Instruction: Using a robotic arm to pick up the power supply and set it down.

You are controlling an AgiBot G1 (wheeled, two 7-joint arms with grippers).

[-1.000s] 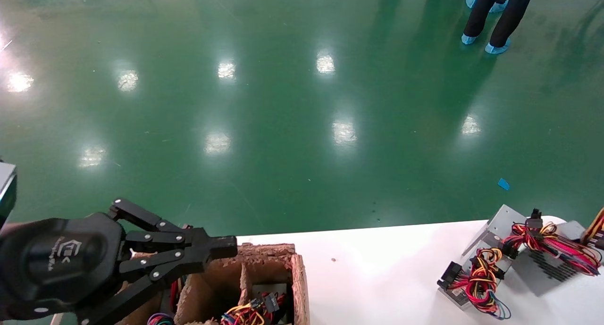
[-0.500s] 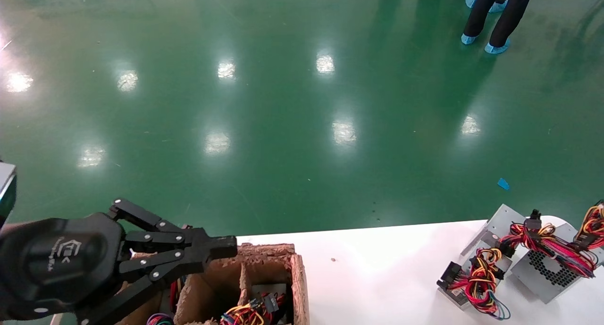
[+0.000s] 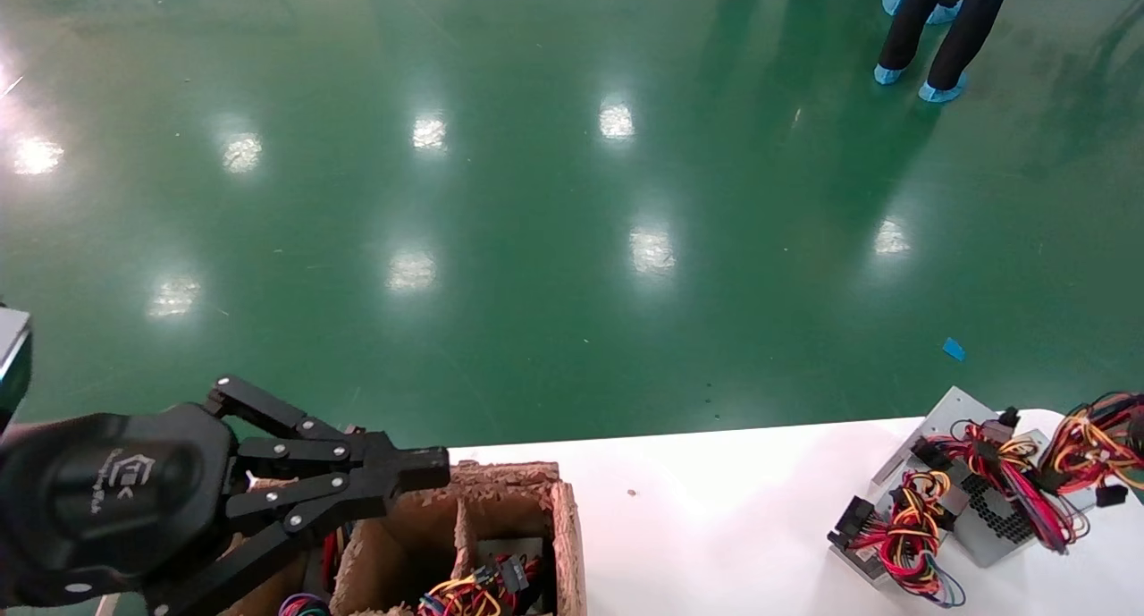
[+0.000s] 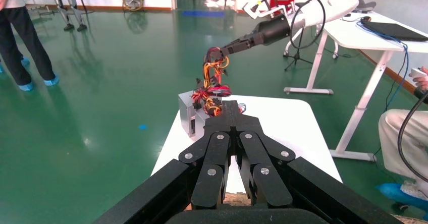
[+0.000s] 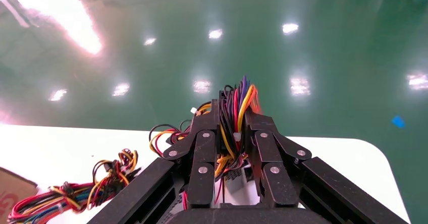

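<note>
The right hand (image 5: pixel 232 128) was clamped on the coloured wire bundle (image 5: pixel 236 114) of a power supply (image 3: pixel 992 513), whose metal case sat at the right end of the white tabletop (image 3: pixel 715 509), just beside a second unit (image 3: pixel 880 544). The left hand (image 3: pixel 420 473) hovered with fingers pressed together over a cardboard box (image 3: pixel 518 527) at the tabletop's left end.

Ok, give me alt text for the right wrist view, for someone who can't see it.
The right gripper has its jaws shut on a wire bundle above a white table. More loose cables lie on the table beside it, with green floor beyond.
</note>
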